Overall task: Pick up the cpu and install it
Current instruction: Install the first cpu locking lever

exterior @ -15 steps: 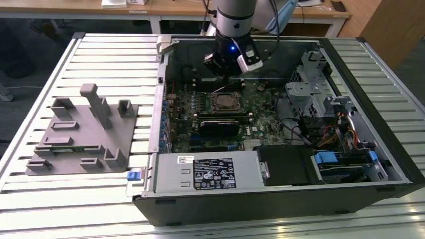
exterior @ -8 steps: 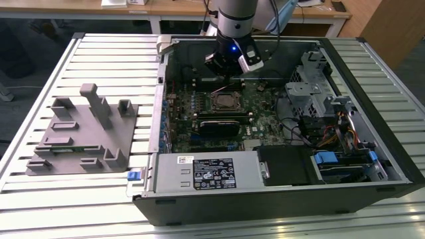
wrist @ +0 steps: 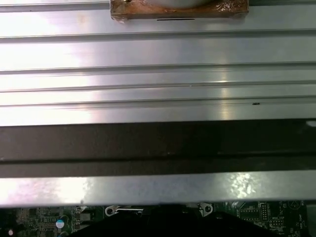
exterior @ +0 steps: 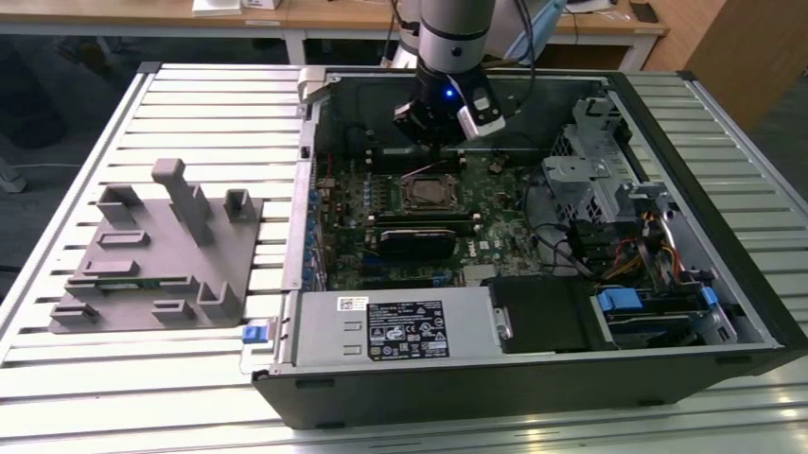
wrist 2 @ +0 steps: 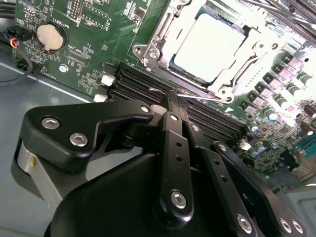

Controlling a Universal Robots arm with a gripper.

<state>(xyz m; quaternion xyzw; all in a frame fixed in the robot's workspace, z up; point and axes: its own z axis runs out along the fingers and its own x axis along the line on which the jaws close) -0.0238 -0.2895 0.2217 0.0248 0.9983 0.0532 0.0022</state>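
1. Black-linked, the end effector (wrist 2: 170, 96) hangs inside the open computer case (exterior: 707, 104), above the motherboard (exterior: 505, 203). Its fingers look drawn together into a narrow tip with nothing between them, as the second wrist view shows.
2. Just beyond that tip, in the second wrist view, the cpu (wrist 2: 210, 47) lies flat in the socket (wrist 2: 148, 42), its pale silvery top facing up and the metal frame surrounding it. In the exterior view the same chip (exterior: 427, 193) sits just below and in front of the end effector (exterior: 436, 132). Going by these pictures, the chip appears already seated.
3. Handling, as a judgement: the chip is light, thin and rigid, with a smooth top that offers little friction. Its underside contacts are likely fragile, so the sensible hold is on two opposite edges, keeping it level and never pressing on the face.
4. Between the tip and the socket run the dark memory slots (wrist 2: 197, 116), close under the fingers. A thin wire lever (wrist 2: 197, 94) slants from the socket's corner over the memory slots to the fingertips.
5. Room is tight sideways: the case wall stands near the end effector, and the drive cage (exterior: 606, 161) with its cables rises farther off. Open room is chiefly straight up.
6. Well apart from the end effector, outside the case, a grey fixture (exterior: 158, 255) rests on the slatted tabletop (exterior: 189, 104).
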